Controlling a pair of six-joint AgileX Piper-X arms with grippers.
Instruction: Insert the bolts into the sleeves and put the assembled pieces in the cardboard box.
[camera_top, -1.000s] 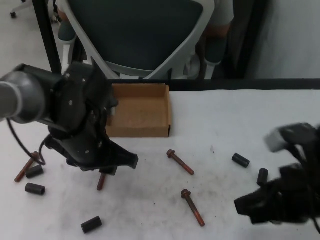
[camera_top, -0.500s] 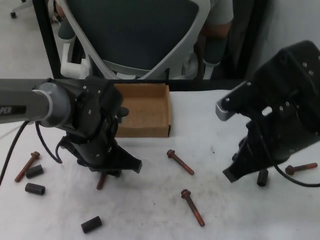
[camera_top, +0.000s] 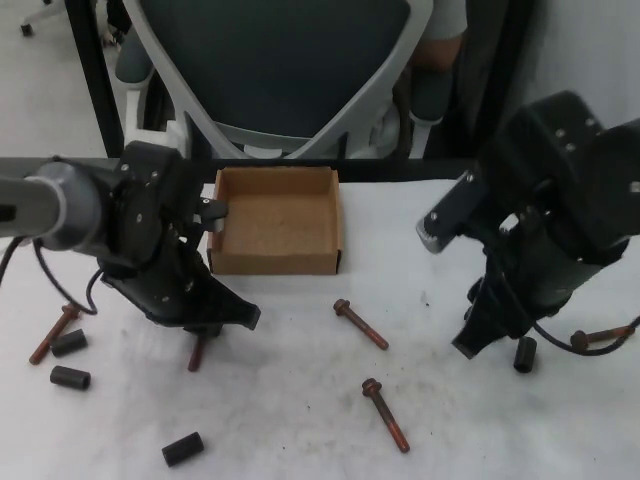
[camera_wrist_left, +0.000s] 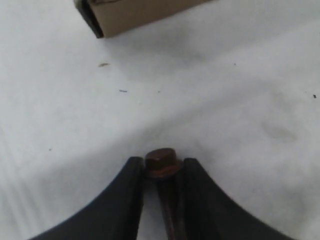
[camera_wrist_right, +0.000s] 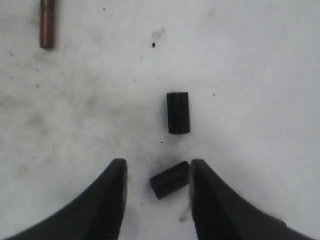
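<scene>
Cardboard box (camera_top: 275, 264), matte brown, lies open-topped on the white counter (camera_top: 300, 420). My right gripper (camera_top: 468, 345) has swung in this past second, so pairing can begin.
Left wrist: left gripper (camera_wrist_left: 162, 164) pinches a rust-brown hex-head bolt (camera_wrist_left: 165, 195).
Right wrist: the right gripper is spread astride one of two short black cylindrical sleeves (camera_wrist_right: 170, 179).

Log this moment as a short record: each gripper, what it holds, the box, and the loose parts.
left gripper: shut on a bolt, just below its head
right gripper: open, fingers either side of a sleeve lying on the bench
second sleeve: just beyond, apart from the first
box: far side of the bench, no pieces seen inside
loose bolts: four, two mid-bench and one off to each side, apart
</scene>
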